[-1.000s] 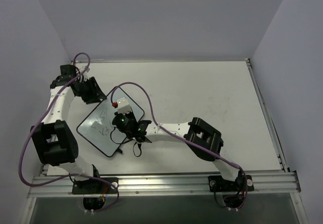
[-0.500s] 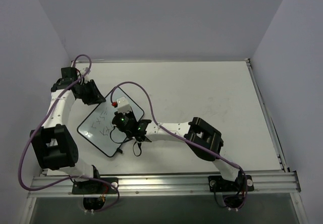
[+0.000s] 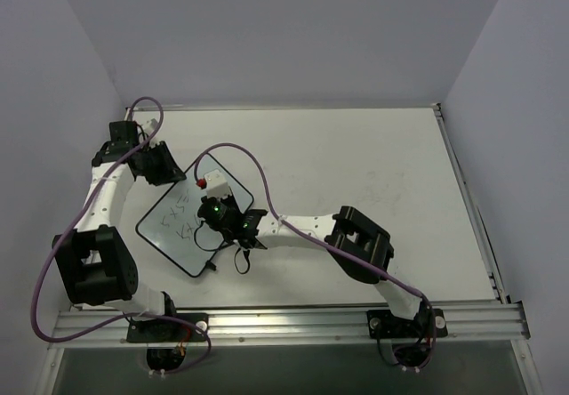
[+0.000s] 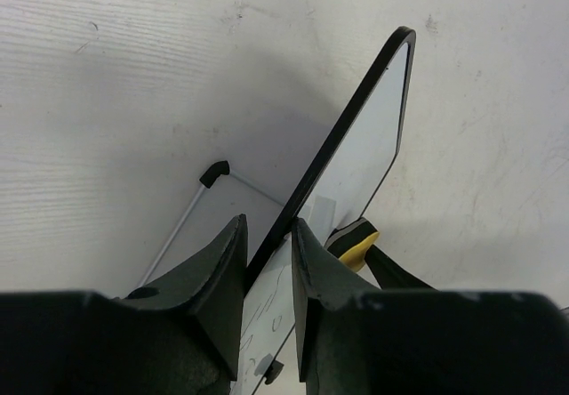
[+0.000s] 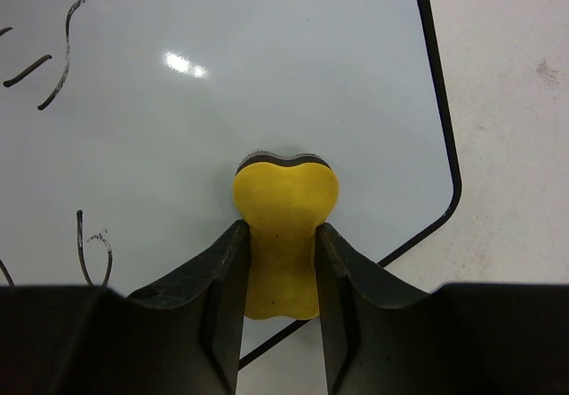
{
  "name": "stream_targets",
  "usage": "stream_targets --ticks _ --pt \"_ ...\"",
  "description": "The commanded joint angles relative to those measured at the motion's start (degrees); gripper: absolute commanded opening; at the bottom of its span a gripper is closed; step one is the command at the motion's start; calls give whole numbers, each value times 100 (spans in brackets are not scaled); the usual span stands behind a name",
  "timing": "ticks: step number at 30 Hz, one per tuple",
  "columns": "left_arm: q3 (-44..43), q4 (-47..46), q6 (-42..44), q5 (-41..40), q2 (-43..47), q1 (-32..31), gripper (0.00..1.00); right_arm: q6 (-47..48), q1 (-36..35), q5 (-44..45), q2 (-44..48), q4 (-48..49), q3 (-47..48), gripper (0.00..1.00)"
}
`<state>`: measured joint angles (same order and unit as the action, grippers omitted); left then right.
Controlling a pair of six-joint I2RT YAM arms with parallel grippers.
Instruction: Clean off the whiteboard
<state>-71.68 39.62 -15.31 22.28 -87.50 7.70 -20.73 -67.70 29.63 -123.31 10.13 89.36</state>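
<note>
The whiteboard (image 3: 174, 235) lies at the table's left with dark handwriting on it. My left gripper (image 3: 169, 174) is at its upper-left edge. In the left wrist view the gripper (image 4: 267, 226) is shut on the board's black frame, and the whiteboard (image 4: 369, 155) stands tilted on edge. My right gripper (image 3: 216, 210) is near the board's right edge. In the right wrist view it (image 5: 281, 235) is shut on a yellow eraser (image 5: 284, 201) pressed to the whiteboard (image 5: 267, 75) near its rounded corner. Pen strokes (image 5: 53, 57) lie to the left. The eraser (image 4: 357, 245) also shows in the left wrist view.
Purple cables (image 3: 244, 155) loop over the board and along the left arm. A thin white rod with a black tip (image 4: 213, 173) lies under the raised board. Grey walls close in on the left, back and right. A metal rail (image 3: 293, 324) runs along the near edge.
The left arm's elbow has shifted slightly down while its gripper stays at the board's upper-left edge. The right gripper with the eraser has barely shifted on the board.
</note>
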Motion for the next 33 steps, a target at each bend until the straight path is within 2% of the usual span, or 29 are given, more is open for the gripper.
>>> stream_targets --ticks 1,12,18,33 --pt "163 319 -112 -49 84 -182 2 -71 -278 -923 -97 367 151 1" --pt "181 336 -112 -119 111 -226 2 -18 -876 -1433 -36 516 424 0" --pt "189 328 -112 -128 137 -252 2 -10 -991 -1381 -9 657 284 0" --pt "181 354 -86 -172 146 -270 2 -98 -42 -968 96 938 -419 0"
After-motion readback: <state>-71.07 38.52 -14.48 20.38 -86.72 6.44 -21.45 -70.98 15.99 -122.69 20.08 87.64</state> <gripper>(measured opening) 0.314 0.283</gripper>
